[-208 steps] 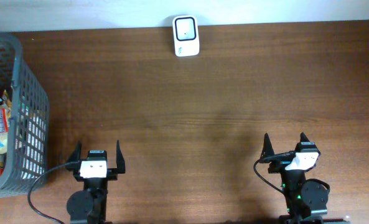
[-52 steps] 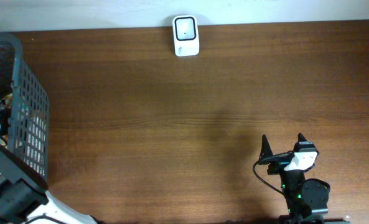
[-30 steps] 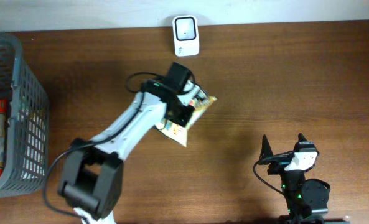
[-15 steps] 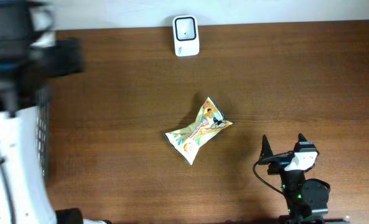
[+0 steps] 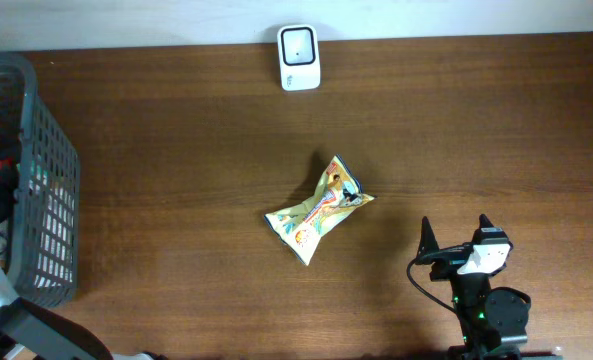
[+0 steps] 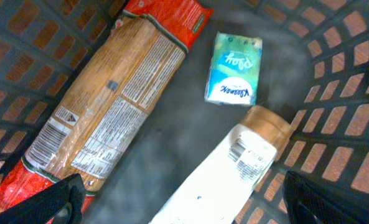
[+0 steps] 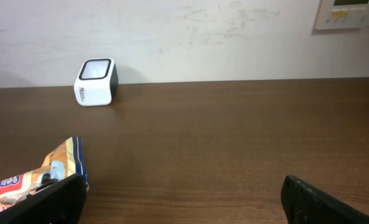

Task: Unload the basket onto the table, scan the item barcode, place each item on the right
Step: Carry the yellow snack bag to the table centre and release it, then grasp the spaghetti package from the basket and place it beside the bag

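My left claw (image 6: pixel 187 200) hangs with its jaws spread wide and holding nothing, pointing down into the grey mesh basket (image 6: pixel 333 93). The mesh walls rise close on both sides of it, so there is little room to move sideways. Directly beneath the claw lies a white bottle with a tan cap (image 6: pixel 234 174). Ahead of it and to its left is a long red and orange packet (image 6: pixel 109 106), and straight ahead, past the bottle's cap, a small green tissue pack (image 6: pixel 233 68). My right claw (image 5: pixel 457 232) is held well above the near edge of the table (image 7: pixel 234 137), jaws also fully apart and empty. The snack packet (image 5: pixel 319 209) lies flat on the wood ahead of this claw and to its left, apart from its fingers. Further ahead and left, the white scanner (image 5: pixel 299 58) stands at the table's far edge against a pale wall. The dark brown wood straight ahead and to the right is open.
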Robot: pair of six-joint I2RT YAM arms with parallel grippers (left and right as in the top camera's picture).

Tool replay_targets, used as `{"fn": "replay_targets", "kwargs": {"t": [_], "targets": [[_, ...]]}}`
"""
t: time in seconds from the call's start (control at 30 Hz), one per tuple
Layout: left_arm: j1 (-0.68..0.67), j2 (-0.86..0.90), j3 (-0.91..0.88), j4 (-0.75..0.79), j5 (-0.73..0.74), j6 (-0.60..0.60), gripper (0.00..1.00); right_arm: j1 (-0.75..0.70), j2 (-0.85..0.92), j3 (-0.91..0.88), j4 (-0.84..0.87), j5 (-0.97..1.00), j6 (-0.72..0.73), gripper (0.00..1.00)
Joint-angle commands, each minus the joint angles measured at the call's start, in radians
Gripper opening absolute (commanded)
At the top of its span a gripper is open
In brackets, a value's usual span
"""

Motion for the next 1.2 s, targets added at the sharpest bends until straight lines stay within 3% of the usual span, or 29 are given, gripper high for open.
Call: {"fn": "replay_targets", "kwargs": {"t": [0.0, 0.1, 0.17, 0.23, 0.27, 0.37, 0.4, 0.53, 0.67, 0.7, 0.73, 0.77, 0.83, 0.9, 0.93, 1.17], "targets": [[0.011, -0.008, -0.012, 0.034, 0.040, 0.026, 1.00, -0.006, -0.005, 0.004, -0.023, 0.009, 0.007, 0.99], [0.061, -0.008, -0.012, 0.069, 0.043, 0.046, 1.00, -0.006, -0.005, 0.004, -0.023, 0.009, 0.007, 0.99], [0.073, -0.008, -0.012, 0.093, 0.047, 0.211, 1.00, -0.006, -0.005, 0.004, -0.023, 0.009, 0.007, 0.99], [0.073, 0.008, -0.012, 0.135, 0.031, 0.242, 0.96, -0.006, -0.005, 0.004, -0.023, 0.009, 0.007, 0.99], [0.073, 0.037, -0.012, 0.157, -0.036, 0.254, 0.90, -0.006, -0.005, 0.004, -0.023, 0.009, 0.007, 0.99], [0.073, 0.156, -0.012, 0.171, -0.297, 0.285, 0.92, -0.006, -0.005, 0.004, -0.022, 0.009, 0.007, 0.99], [0.073, 0.189, -0.012, 0.205, -0.313, 0.319, 0.92, -0.006, -0.005, 0.004, -0.023, 0.009, 0.007, 0.99], [0.074, 0.301, -0.012, 0.340, -0.313, 0.431, 0.98, -0.006, -0.005, 0.004, -0.023, 0.009, 0.007, 0.99], [0.077, 0.399, -0.012, 0.375, -0.245, 0.470, 1.00, -0.006, -0.005, 0.004, -0.022, 0.009, 0.007, 0.99], [0.077, 0.416, -0.012, 0.365, -0.200, 0.470, 0.94, -0.006, -0.005, 0.004, -0.023, 0.009, 0.007, 0.99], [0.077, 0.420, -0.013, 0.355, -0.187, 0.466, 0.77, -0.006, -0.005, 0.004, -0.023, 0.009, 0.007, 0.99], [0.077, 0.420, -0.013, 0.348, -0.180, 0.455, 0.67, -0.006, -0.005, 0.004, -0.023, 0.009, 0.007, 0.99], [0.077, 0.420, -0.013, 0.320, -0.103, 0.451, 0.57, -0.006, -0.005, 0.004, -0.023, 0.009, 0.007, 0.99], [0.077, 0.420, -0.013, 0.299, -0.056, 0.451, 0.91, -0.006, -0.005, 0.004, -0.023, 0.009, 0.007, 0.99], [0.077, 0.420, -0.013, 0.303, -0.057, 0.451, 0.99, -0.006, -0.005, 0.004, -0.023, 0.009, 0.007, 0.99], [0.096, 0.452, 0.068, 0.250, -0.092, 0.436, 0.99, -0.006, -0.005, 0.004, -0.023, 0.009, 0.007, 0.99]]}}
